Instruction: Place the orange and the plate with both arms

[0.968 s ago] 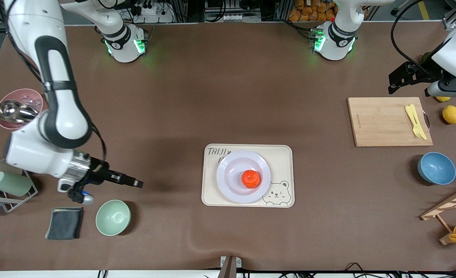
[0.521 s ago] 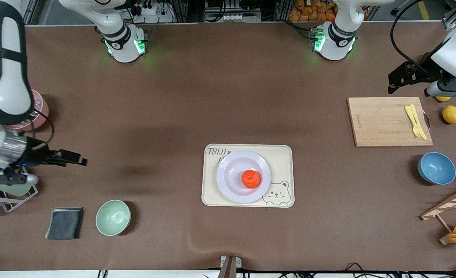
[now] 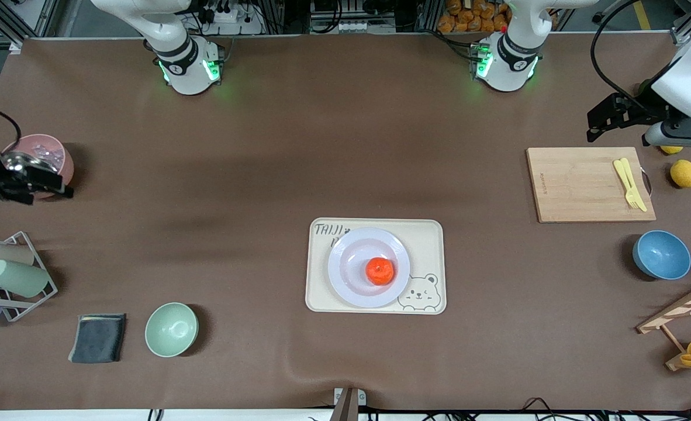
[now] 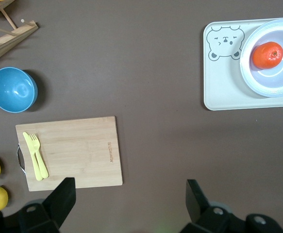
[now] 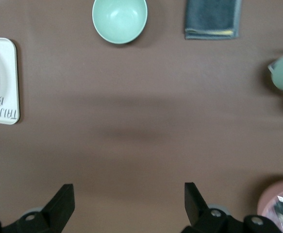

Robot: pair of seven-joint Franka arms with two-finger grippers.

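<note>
The orange (image 3: 380, 271) lies in the pale plate (image 3: 348, 263), which rests on the cream bear-printed tray (image 3: 427, 240) mid-table. The left wrist view shows the same orange (image 4: 267, 54), plate (image 4: 277, 82) and tray (image 4: 219, 82) well away from my fingers. My left gripper (image 3: 592, 126) hangs open and empty over the table by the cutting board's edge; in its wrist view the left gripper (image 4: 130, 187) has bare brown table between its jaws. My right gripper (image 3: 50, 187) is open and empty over the table beside the pink bowl, and the right gripper (image 5: 128, 189) frames only table.
A cutting board (image 3: 585, 184) with a yellow fork (image 3: 630, 184), lemons (image 3: 684, 173) and a blue bowl (image 3: 661, 254) sit at the left arm's end. A pink bowl (image 3: 41, 155), cup rack (image 3: 12, 275), grey cloth (image 3: 98, 337) and green bowl (image 3: 171, 329) sit at the right arm's end.
My right gripper has pulled away from beside the green bowl to the table's end by the pink bowl. The left arm, orange and plate have stayed put.
</note>
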